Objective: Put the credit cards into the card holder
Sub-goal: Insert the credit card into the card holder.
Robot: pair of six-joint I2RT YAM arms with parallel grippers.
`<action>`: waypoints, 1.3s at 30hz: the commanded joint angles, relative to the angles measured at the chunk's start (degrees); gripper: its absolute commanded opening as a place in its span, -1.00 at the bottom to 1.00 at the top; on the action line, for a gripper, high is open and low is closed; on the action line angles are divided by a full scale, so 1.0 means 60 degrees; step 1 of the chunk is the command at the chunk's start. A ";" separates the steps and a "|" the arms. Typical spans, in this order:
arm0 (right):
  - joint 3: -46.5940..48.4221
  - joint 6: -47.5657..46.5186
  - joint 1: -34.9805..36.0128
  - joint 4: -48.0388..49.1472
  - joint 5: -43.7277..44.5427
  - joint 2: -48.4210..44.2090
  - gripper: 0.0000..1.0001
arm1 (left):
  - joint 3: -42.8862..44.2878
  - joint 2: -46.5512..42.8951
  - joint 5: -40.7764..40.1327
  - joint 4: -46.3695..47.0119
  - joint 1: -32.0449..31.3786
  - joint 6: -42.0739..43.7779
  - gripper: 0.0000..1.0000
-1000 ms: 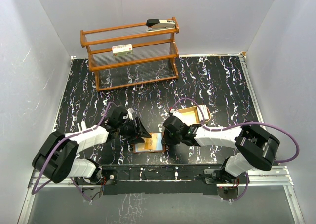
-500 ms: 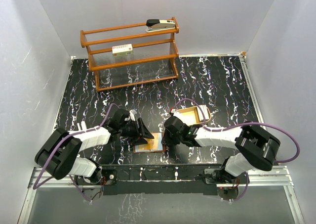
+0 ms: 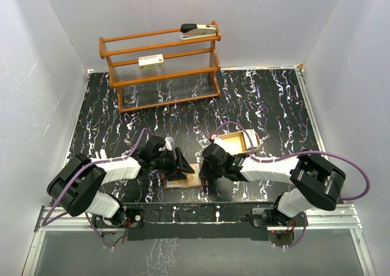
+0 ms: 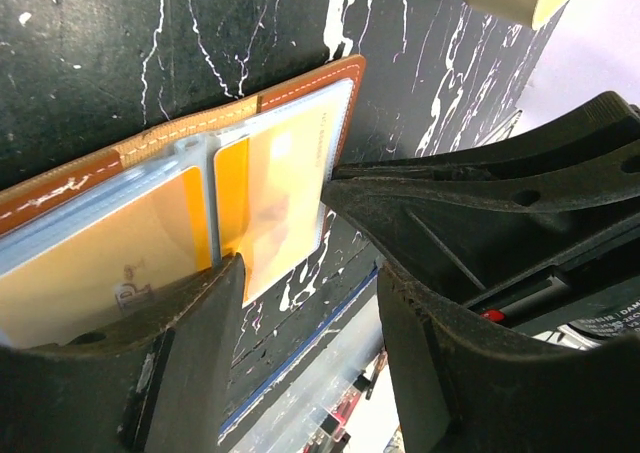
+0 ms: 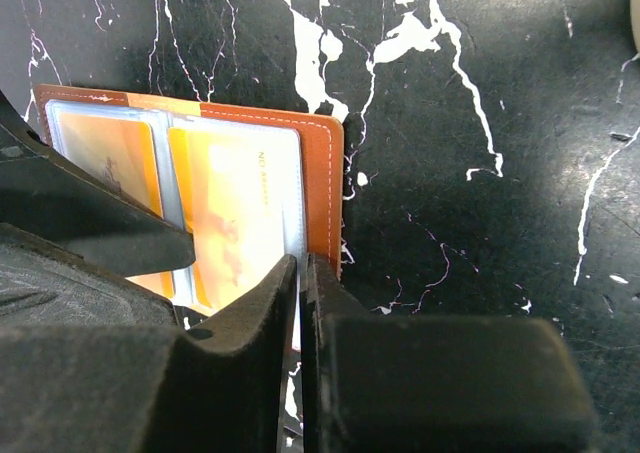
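My left gripper hangs spread wide over the open wallet, which lies flat on the table near the front edge. My right gripper is pinched together at the wallet's edge. Orange cards sit in its clear sleeves.

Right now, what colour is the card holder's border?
Orange-brown, pale stitching, on the card holder; clearest in right wrist view.

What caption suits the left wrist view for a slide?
Open left gripper over the spread card holder, its clear sleeves showing, on the black marbled table.
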 commanded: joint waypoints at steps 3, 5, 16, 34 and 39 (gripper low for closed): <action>0.0242 -0.0042 0.0112 -0.0577 0.0508 -0.0327 -0.81 | 0.0259 -0.0436 -0.0454 -0.0504 -0.0093 0.0166 0.09; 0.0315 -0.0112 0.0110 -0.0648 0.0482 -0.0603 -0.76 | 0.0419 -0.0439 -0.0707 -0.1090 -0.0090 0.0361 0.09; 0.0239 -0.0251 0.0124 -0.0172 0.0179 -0.0600 -0.74 | 0.0863 -0.0531 -0.1200 -0.1691 -0.0090 0.0754 0.17; -0.0037 -0.0317 0.0115 0.0681 -0.0033 0.0061 -0.91 | 0.0806 0.0302 -0.0712 -0.0318 -0.0161 0.0338 0.13; 0.0127 -0.0458 0.0111 0.0334 0.0299 -0.0078 -0.90 | 0.0897 0.0187 -0.0791 -0.0550 -0.0177 0.0454 0.12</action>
